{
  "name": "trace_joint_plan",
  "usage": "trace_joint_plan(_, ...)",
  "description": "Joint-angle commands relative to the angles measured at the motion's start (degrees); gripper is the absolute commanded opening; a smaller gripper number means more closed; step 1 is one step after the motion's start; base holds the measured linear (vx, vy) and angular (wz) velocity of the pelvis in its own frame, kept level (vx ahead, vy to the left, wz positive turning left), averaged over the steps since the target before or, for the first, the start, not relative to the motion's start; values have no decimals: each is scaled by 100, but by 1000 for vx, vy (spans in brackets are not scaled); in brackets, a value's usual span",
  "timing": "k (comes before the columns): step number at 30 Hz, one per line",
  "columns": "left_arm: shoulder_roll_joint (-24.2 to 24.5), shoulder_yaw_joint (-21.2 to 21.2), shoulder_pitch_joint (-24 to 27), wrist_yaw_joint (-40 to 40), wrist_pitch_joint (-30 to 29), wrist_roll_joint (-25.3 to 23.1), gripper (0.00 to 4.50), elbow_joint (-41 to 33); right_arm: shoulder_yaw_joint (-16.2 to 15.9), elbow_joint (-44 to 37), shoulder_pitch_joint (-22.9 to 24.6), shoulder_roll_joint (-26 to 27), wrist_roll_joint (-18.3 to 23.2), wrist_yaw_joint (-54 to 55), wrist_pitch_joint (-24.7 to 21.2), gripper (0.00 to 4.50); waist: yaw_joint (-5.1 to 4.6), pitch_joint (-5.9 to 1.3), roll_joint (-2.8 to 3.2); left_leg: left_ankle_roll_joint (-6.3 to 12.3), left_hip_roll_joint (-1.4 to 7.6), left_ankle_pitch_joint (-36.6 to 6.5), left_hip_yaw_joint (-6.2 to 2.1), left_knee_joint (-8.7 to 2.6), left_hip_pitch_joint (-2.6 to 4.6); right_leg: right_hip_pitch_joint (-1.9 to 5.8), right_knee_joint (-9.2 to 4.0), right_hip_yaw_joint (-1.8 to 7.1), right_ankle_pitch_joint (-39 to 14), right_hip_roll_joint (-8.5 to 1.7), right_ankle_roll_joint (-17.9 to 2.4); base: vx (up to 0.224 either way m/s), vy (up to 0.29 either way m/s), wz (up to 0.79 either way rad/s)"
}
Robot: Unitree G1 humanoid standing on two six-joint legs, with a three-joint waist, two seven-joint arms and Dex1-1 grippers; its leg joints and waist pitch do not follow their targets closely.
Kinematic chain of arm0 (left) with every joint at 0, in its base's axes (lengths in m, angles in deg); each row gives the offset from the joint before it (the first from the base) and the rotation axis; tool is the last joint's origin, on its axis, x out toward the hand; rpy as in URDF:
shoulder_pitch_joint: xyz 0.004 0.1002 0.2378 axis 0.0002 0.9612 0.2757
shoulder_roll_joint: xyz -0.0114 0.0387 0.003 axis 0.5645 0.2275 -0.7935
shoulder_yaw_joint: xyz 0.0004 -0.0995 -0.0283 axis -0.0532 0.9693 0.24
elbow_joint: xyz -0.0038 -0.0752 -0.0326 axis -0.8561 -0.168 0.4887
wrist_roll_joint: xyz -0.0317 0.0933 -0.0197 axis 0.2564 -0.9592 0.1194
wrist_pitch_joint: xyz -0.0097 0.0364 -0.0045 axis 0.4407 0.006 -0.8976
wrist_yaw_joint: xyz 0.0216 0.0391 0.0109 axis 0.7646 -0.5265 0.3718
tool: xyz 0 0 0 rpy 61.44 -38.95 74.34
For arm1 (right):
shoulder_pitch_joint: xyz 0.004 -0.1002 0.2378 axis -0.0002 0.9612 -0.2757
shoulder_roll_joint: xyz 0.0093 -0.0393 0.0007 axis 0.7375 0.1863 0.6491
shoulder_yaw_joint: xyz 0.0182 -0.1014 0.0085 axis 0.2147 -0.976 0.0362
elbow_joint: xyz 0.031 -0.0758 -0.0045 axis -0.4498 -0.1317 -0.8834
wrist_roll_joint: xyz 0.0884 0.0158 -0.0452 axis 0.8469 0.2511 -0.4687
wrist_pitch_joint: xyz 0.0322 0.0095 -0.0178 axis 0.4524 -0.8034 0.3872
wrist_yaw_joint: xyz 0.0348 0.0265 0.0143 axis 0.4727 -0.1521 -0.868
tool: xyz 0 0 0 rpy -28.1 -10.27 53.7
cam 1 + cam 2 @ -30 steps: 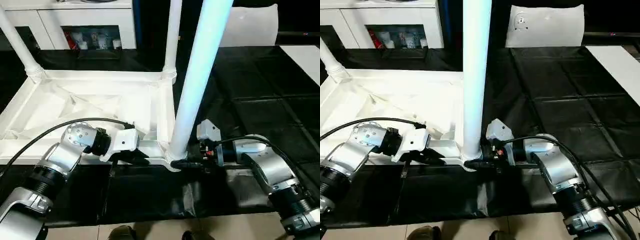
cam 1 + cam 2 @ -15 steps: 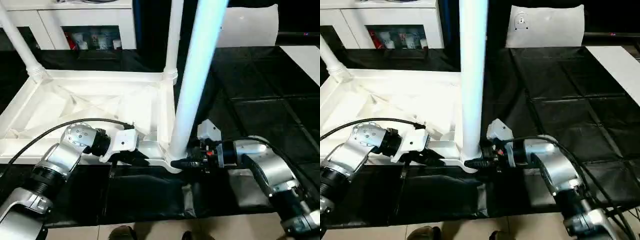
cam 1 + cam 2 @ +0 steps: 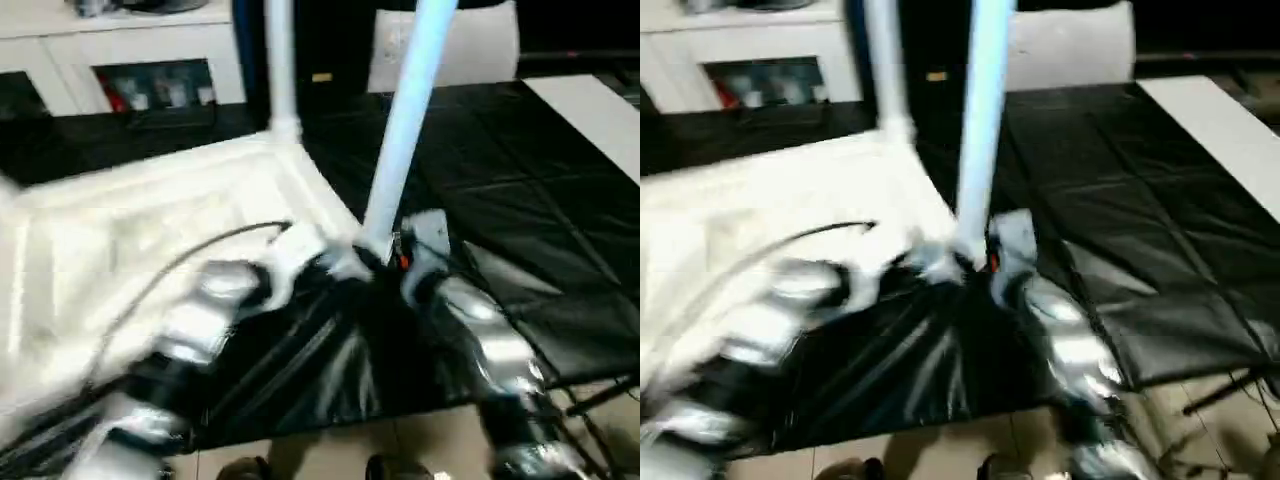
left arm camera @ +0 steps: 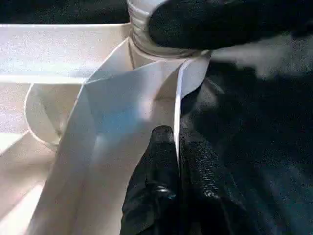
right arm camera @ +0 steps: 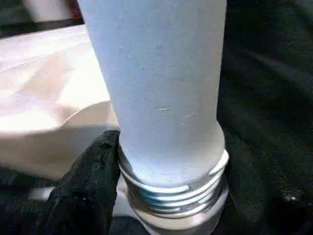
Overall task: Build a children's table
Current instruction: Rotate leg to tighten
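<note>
Two grippers at tabletop (image 3: 150, 210) corner, left gripper (image 4: 177, 147) pinching tabletop rim, right gripper (image 5: 122, 196) clamped around leg (image 5: 156, 88) base at socket.

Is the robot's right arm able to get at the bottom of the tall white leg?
Probably yes. The right claw sits at the ribbed base of the tall white tube leg, nothing between them. The left claw pinches the rim of the white plastic tabletop, out of its way.
</note>
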Motion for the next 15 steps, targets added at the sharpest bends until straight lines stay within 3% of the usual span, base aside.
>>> trace_joint_plan(1,-572,-56,-148,761,-27,154,0,-129,-636,453,64,624,282,-119,-394,277,-13,-202,-56,-76,128,-2259,-111,-444,61,81,-601,146,-3336,-325,-477,0,0,0)
trace_joint_plan(5,-650,-193,-201,885,-201,-148,0,-192,-558,541,11,781,152,37,-234,277,-3,-225,-31,-11,147,-1980,-72,-465,25,90,-562,151,-2336,-279,-620,0,0,0)
trace_joint_plan(6,-570,-241,-193,848,-191,-232,0,-181,-606,494,88,748,84,4,-179,333,1,-238,-27,-5,152,-1934,-69,-465,17,108,-539,153,-2131,-282,-676,0,0,0)
trace_joint_plan(9,-374,-284,-134,724,-153,-360,0,-167,-608,434,228,691,-100,74,60,357,11,-251,-24,27,156,-1869,-51,-454,7,124,-522,162,-1816,-281,-773,0,0,0)
trace_joint_plan(11,-213,-297,-82,609,-49,-363,0,-179,-541,345,264,624,-90,124,206,382,3,-271,12,5,155,-1854,-68,-466,-13,151,-500,147,-1815,-288,-789,0,0,0)
trace_joint_plan(15,120,-221,-2,225,239,-250,0,-146,-285,11,355,366,74,-90,392,409,-19,-294,-2,-1,155,-1720,-42,-432,-11,166,-484,164,-1472,-270,-916,0,0,0)
